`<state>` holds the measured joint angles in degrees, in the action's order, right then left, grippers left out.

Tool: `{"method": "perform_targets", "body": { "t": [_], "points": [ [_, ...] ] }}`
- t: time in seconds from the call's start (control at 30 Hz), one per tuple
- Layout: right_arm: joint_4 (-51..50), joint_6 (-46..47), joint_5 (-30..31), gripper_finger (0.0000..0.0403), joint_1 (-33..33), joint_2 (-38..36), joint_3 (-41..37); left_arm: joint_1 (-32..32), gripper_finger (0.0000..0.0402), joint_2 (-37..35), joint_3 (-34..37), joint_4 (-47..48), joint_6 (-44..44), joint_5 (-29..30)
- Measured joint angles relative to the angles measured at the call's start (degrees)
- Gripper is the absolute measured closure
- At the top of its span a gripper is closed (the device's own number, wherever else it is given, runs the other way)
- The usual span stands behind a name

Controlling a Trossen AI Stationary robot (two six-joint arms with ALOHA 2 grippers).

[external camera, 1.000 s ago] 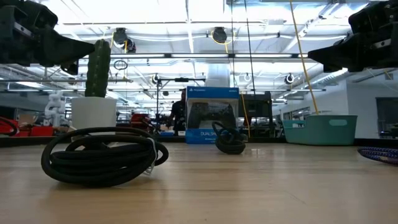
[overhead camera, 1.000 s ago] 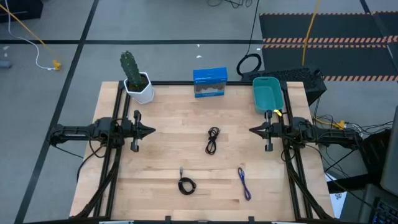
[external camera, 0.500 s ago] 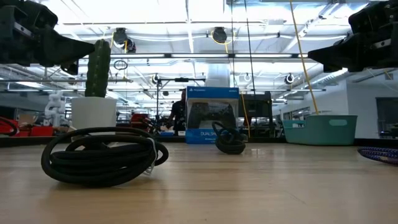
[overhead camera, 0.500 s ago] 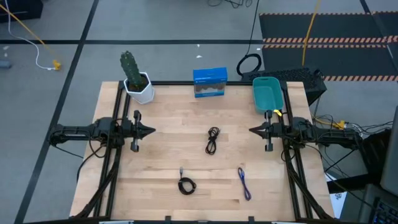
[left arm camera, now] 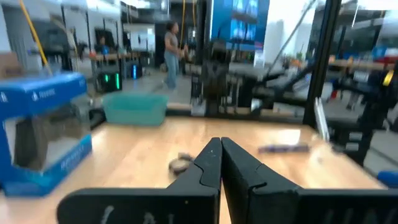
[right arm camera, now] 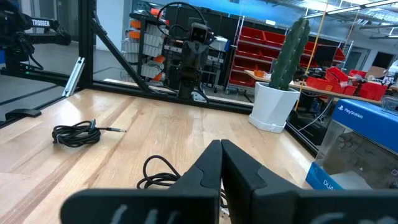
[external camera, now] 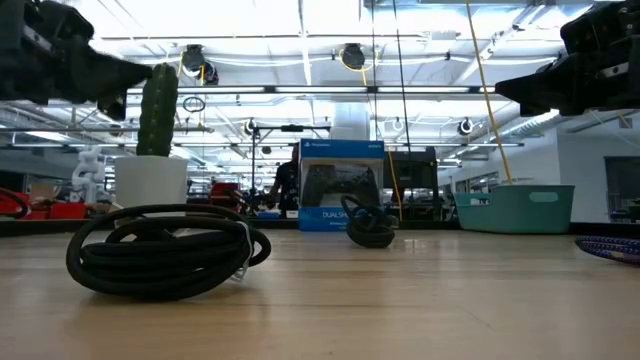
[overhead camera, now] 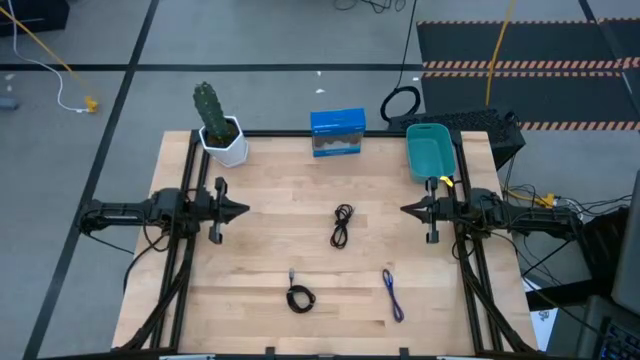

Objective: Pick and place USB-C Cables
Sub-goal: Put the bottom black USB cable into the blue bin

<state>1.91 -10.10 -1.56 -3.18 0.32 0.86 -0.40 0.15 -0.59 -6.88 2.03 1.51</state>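
Left black two-finger gripper [overhead camera: 243,210] seen at the left middle of the high view, above the wooden tabletop [overhead camera: 270,190], fingers pressed together, grasping nothing. Right black two-finger gripper [overhead camera: 405,209] seen at the right middle of the same view, clenched as well, also with nothing between the fingers. Both pointed toward the centre of the table, well apart from every cable.

First thin black bundled USB-C cable [overhead camera: 342,224] lay near the centre of the high view, between the two grippers. Second black USB-C cable, coiled in a small ring [overhead camera: 299,296], lay in the lower middle of the frame. Blue-purple USB-C cable [overhead camera: 393,295] lay at the lower right, just right of the coiled one.

Teal plastic bin [overhead camera: 431,151] stood at the upper right part of the table, near the right gripper. Blue cardboard box with a controller picture [overhead camera: 337,133] stood at the upper middle edge. Green cactus in a white pot [overhead camera: 217,128] stood at the upper left corner. Large black cable ring [overhead camera: 401,104] lay on the grey floor beyond the table, between box and bin.

In the low view, coiled black cable large at lower left [external camera: 165,250]; blue-purple cable only partly visible at the right edge [external camera: 610,247].
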Motion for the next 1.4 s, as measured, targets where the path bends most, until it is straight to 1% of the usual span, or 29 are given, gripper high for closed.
{"method": "perform_targets", "body": {
  "t": [0.13,0.2,0.3,0.4,0.63,0.77,0.97,1.07,1.27,1.4],
  "points": [
    [0.00,0.01,0.00,0.0403,0.00,0.01,0.00,-0.11,0.0396,0.01,-0.09,-5.39,-0.35,-0.01],
    [0.00,0.01,0.00,0.0403,0.00,-0.01,0.00,-0.11,0.0396,0.25,-1.58,-5.35,0.05,-0.01],
    [-0.01,0.00,0.00,0.0403,-0.01,0.00,0.00,-0.11,0.0396,1.72,-5.50,-4.79,0.26,-0.01],
    [0.00,0.00,0.00,0.0403,0.00,0.01,0.00,-0.11,0.0396,4.34,-11.53,-4.10,-0.05,-0.03],
    [0.00,0.00,0.00,0.0403,-0.01,0.01,0.00,-0.11,0.0396,14.02,-30.94,7.90,0.98,-0.12],
    [0.00,0.01,0.00,0.0403,0.00,0.01,0.00,-0.11,0.0396,19.97,-40.91,13.91,1.17,-0.27],
    [0.00,0.01,0.00,0.0403,0.00,-0.01,-0.01,-0.11,0.0396,28.16,-53.89,19.94,1.32,-4.05],
    [0.00,0.01,0.00,0.0403,0.00,0.01,-0.02,-0.13,0.0396,31.94,-60.46,24.77,1.52,-5.95],
    [0.00,0.00,0.00,0.0403,0.00,0.00,0.00,-0.13,0.0396,38.37,-73.53,36.73,1.32,-6.38],
    [0.00,-0.01,0.00,0.0403,0.00,0.01,0.00,-0.13,0.0396,41.35,-79.50,41.46,1.29,-6.40]
  ]
}}
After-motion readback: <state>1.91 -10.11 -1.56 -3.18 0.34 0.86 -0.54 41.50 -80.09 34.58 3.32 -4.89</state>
